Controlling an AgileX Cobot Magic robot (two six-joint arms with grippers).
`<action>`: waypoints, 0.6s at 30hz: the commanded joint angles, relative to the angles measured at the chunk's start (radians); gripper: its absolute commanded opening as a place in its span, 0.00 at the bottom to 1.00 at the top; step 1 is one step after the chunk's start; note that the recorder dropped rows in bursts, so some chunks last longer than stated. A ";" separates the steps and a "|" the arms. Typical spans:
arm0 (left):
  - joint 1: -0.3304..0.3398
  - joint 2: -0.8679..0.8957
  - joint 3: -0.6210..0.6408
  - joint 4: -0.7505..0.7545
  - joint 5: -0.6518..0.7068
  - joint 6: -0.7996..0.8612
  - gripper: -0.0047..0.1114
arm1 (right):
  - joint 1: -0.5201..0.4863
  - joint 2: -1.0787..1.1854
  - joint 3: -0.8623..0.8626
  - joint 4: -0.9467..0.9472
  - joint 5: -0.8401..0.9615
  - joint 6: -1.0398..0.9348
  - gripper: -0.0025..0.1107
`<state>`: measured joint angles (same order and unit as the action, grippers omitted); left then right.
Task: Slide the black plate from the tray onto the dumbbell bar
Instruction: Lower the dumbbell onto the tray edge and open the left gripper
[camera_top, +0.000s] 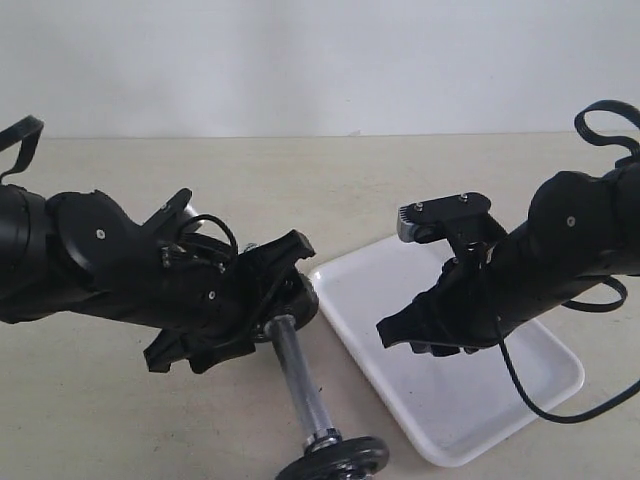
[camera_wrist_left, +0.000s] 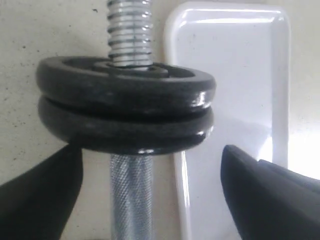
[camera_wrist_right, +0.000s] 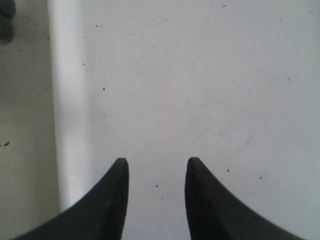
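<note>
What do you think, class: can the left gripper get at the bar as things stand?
Probably yes. The left gripper is open, a finger on each side of the bar, close by the two stacked plates. Nothing visible lies between fingers and bar.

Plain pale grey-white wall (camera_top: 320, 60) across back, evenly lit. Flat beige matte tabletop (camera_top: 90, 420) below, meeting wall in straight horizontal line. Tiny dark specks scattered over tabletop. Light soft, diffuse; shadows on tabletop faint, blurred-edged.
</note>
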<state>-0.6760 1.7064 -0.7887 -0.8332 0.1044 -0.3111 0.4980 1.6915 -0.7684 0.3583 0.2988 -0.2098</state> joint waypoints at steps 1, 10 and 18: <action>-0.005 -0.045 -0.005 0.011 0.008 0.004 0.65 | 0.000 -0.005 0.001 0.003 0.005 -0.006 0.30; -0.003 -0.140 -0.005 0.011 -0.039 0.004 0.65 | 0.000 -0.005 0.001 0.003 0.005 -0.001 0.30; -0.003 -0.225 -0.005 0.012 -0.104 0.048 0.65 | 0.000 -0.005 0.001 0.003 0.005 0.002 0.30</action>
<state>-0.6760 1.5144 -0.7887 -0.8271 0.0357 -0.2933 0.4980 1.6915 -0.7684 0.3583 0.3027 -0.2081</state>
